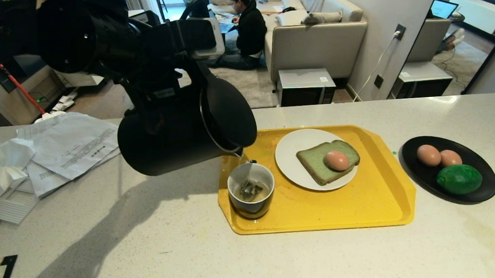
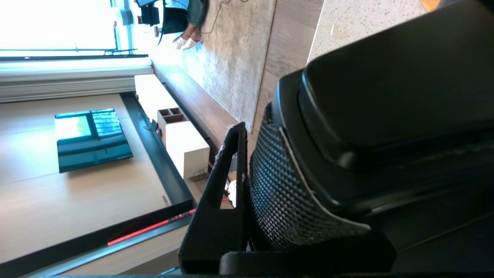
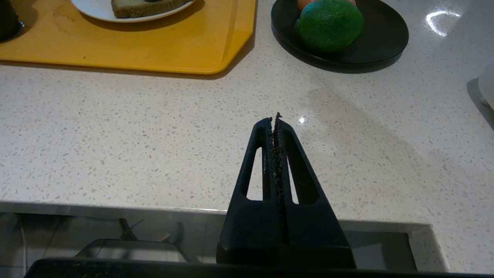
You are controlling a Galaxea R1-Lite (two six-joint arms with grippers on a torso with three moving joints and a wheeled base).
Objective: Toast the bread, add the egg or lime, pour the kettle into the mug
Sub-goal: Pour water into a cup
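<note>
My left gripper [image 1: 163, 92] is shut on the handle [image 2: 281, 193] of the black kettle [image 1: 178, 134] and holds it in the air, tipped spout-down. A thin stream falls from the spout into the mug [image 1: 252, 209], which stands on the yellow tray [image 1: 363, 209] with a tea bag and some liquid inside. The green bread [image 1: 315, 165] lies on a white plate [image 1: 291, 153] on the tray, with one egg [image 1: 337, 160] on top of it. The lime [image 1: 459, 179] sits on a black plate [image 1: 482, 185]. My right gripper [image 3: 274, 117] is shut on nothing at the counter's front edge.
Two more eggs [image 1: 429, 155] lie beside the lime on the black plate, right of the tray. Loose papers [image 1: 67, 145] cover the counter's left side, behind the kettle. A person [image 1: 249, 27] sits on the floor by a sofa beyond the counter.
</note>
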